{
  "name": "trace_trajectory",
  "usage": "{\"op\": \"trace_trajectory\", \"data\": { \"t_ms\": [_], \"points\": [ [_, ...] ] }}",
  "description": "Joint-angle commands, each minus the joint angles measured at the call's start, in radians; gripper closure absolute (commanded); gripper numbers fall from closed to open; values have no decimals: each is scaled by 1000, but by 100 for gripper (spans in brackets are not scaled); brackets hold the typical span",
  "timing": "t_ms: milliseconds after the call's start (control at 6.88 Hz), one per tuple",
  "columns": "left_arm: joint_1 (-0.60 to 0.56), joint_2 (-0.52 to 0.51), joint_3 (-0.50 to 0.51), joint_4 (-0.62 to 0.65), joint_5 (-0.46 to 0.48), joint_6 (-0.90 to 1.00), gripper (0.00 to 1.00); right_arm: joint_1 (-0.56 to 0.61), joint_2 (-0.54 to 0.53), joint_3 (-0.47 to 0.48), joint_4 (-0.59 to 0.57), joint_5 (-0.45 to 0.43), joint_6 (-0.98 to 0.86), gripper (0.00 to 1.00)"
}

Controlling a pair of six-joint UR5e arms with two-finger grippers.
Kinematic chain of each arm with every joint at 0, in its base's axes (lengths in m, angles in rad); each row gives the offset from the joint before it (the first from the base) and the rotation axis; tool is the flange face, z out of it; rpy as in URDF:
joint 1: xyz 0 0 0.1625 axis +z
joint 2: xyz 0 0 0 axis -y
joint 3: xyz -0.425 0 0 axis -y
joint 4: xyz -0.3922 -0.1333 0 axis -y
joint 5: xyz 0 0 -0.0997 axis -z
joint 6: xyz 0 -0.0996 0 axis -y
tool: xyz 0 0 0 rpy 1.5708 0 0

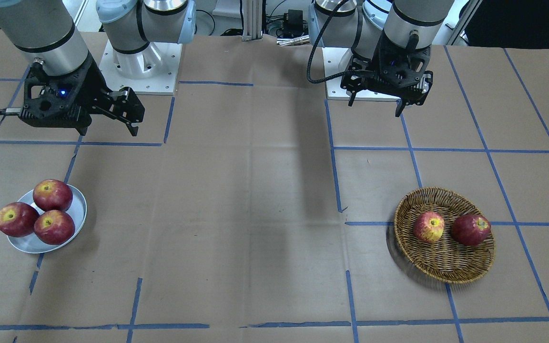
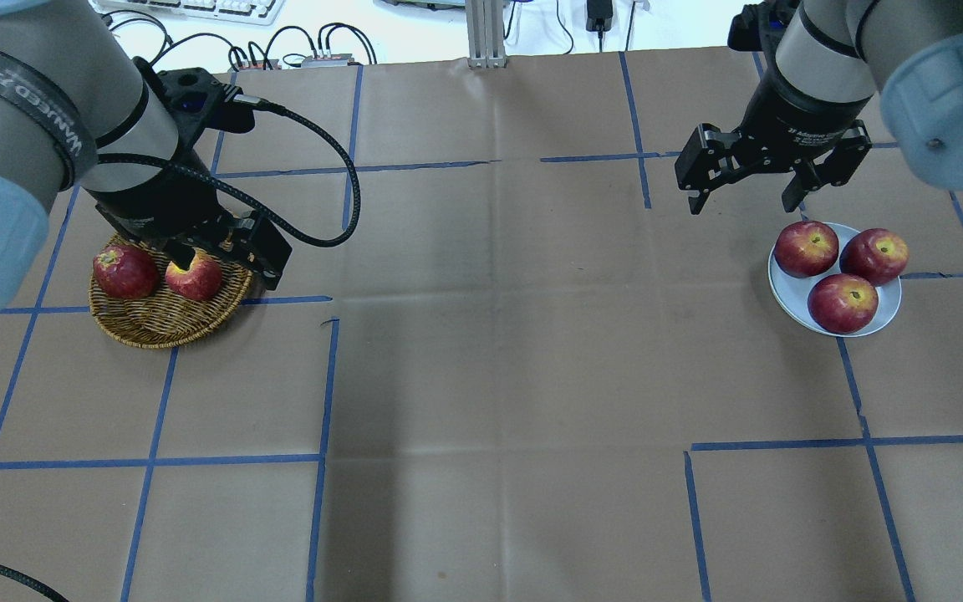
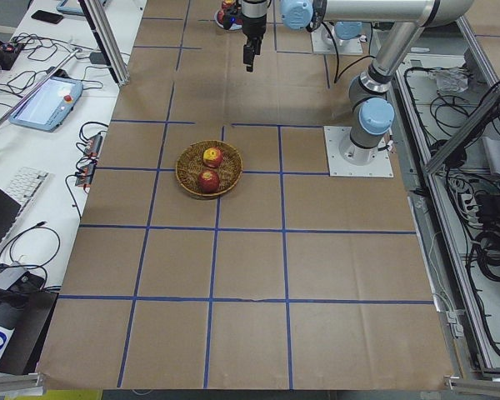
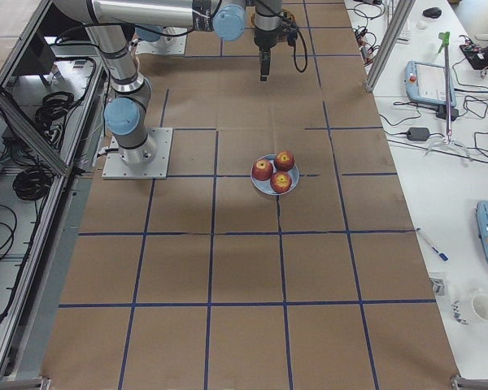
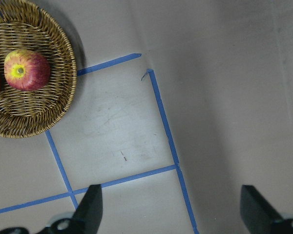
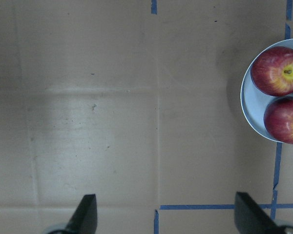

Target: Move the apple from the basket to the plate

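The pale yellow-streaked apple (image 1: 429, 226) lies in the wicker basket (image 1: 446, 267) beside a darker red apple (image 1: 471, 229). In the left wrist view the apple (image 5: 27, 69) and the basket (image 5: 39, 122) are at the upper left. My left gripper (image 2: 226, 263) is open and empty, high above the table, inward of and behind the basket; its fingertips (image 5: 90, 204) stand wide apart. The grey-blue plate (image 1: 78, 209) holds three red apples. My right gripper (image 2: 745, 205) is open and empty, raised just behind the plate (image 2: 787, 288). The plate's rim (image 6: 246, 107) shows in the right wrist view.
The table is covered in brown paper with a blue tape grid (image 2: 327, 385). The three apples (image 2: 843, 302) fill most of the plate; one overhangs its rim (image 1: 16, 219). Both arm bases (image 1: 136, 62) stand at the robot's side of the table.
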Motion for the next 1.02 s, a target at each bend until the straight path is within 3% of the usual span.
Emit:
{"op": "trace_trajectory", "data": {
  "t_ms": [0,873],
  "points": [
    [1,-2,0,3,0,7,1,0,0,0,0,4,1,0],
    [15,-8,-5,9,9,65,1,0,0,0,0,4,1,0]
  ]
}}
